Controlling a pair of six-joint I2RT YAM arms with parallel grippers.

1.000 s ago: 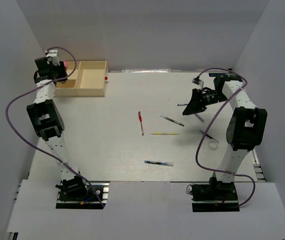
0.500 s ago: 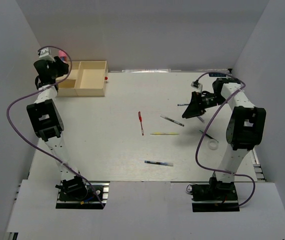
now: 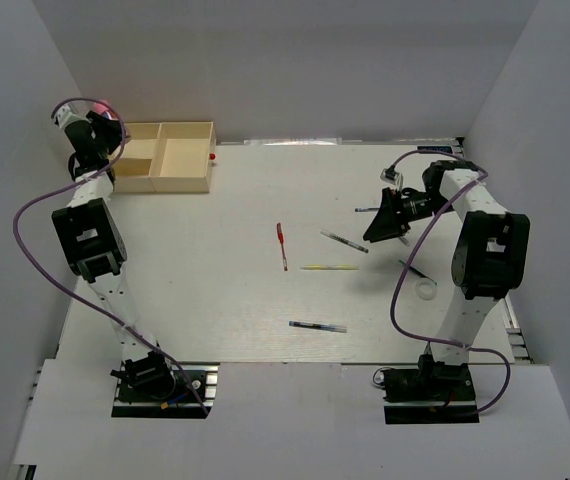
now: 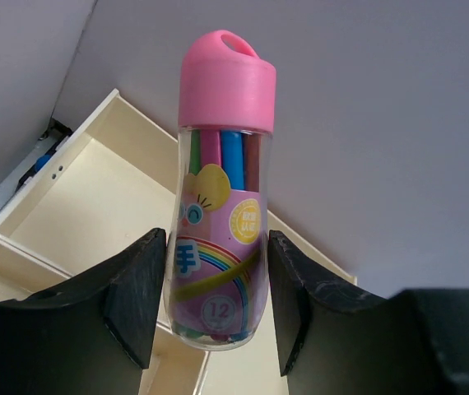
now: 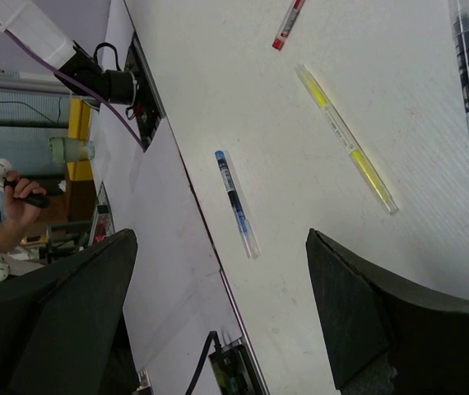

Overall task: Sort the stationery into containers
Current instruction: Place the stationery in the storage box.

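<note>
Raised since prev frame, L pincer [image 4: 218, 304] clamps pink-capped pen tube [image 4: 222, 206] betw its fingers [image 4: 136, 296], near tray [image 4: 95, 206].

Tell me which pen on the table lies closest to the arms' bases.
The blue pen, alone near the front edge; the red pen, yellow pen and dark pens lie farther back.

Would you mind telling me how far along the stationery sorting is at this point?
Nothing looks sorted yet: the visible compartments of the tray look bare. In hand: the left gripper holds the pink-capped marker bottle above the tray. Left on the table: the red pen, yellow pen, blue pen, dark pen, second dark pen and tape ring; the right gripper hovers open near them.
</note>
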